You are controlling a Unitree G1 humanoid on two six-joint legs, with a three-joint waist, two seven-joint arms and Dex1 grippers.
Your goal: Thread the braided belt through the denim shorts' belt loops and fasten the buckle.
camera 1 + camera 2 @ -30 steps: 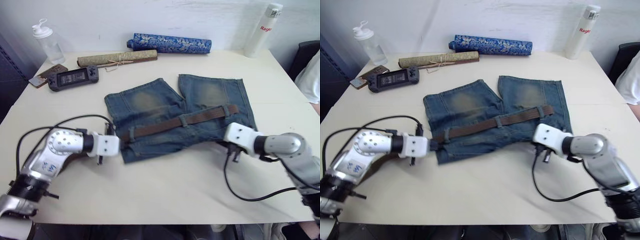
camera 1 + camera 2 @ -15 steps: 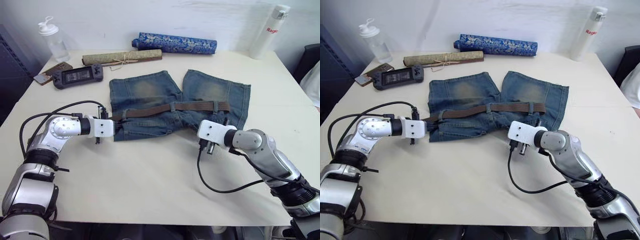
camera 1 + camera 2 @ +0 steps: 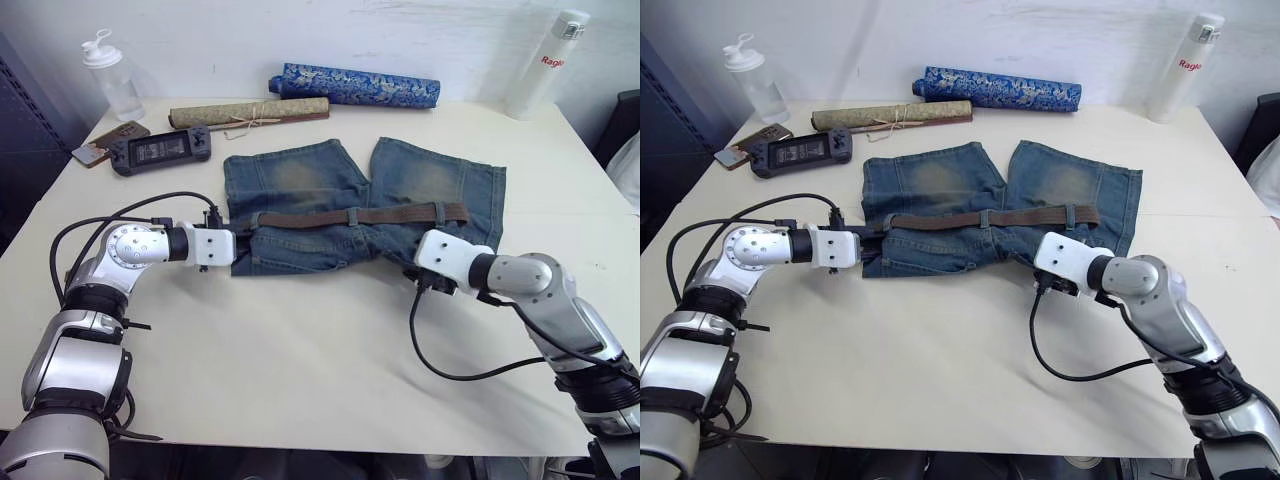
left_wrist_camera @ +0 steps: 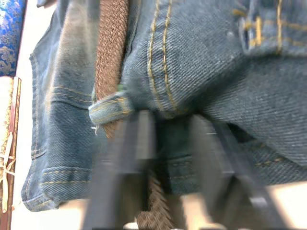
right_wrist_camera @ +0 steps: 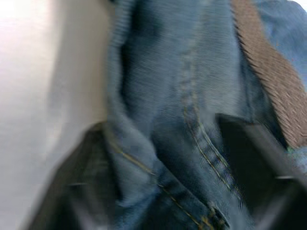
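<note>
Although the braided belt (image 3: 350, 216) already runs through several belt loops (image 3: 352, 215) of the denim shorts (image 3: 300, 190), the buckle looks unfastened. Left hand (image 4: 165, 158) fingers stand apart at the waistband; right hand (image 5: 168, 191) fingers likewise straddle denim.

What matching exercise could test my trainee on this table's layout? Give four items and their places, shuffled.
Items:
1 braided belt
2 blue patterned roll
3 white bottle
4 handheld game console

Places:
A far right corner of the table
B across the denim shorts' waistband
C far left, near the clear bottle
D along the far edge, middle

Pairs: 1-B, 2-D, 3-A, 4-C
</note>
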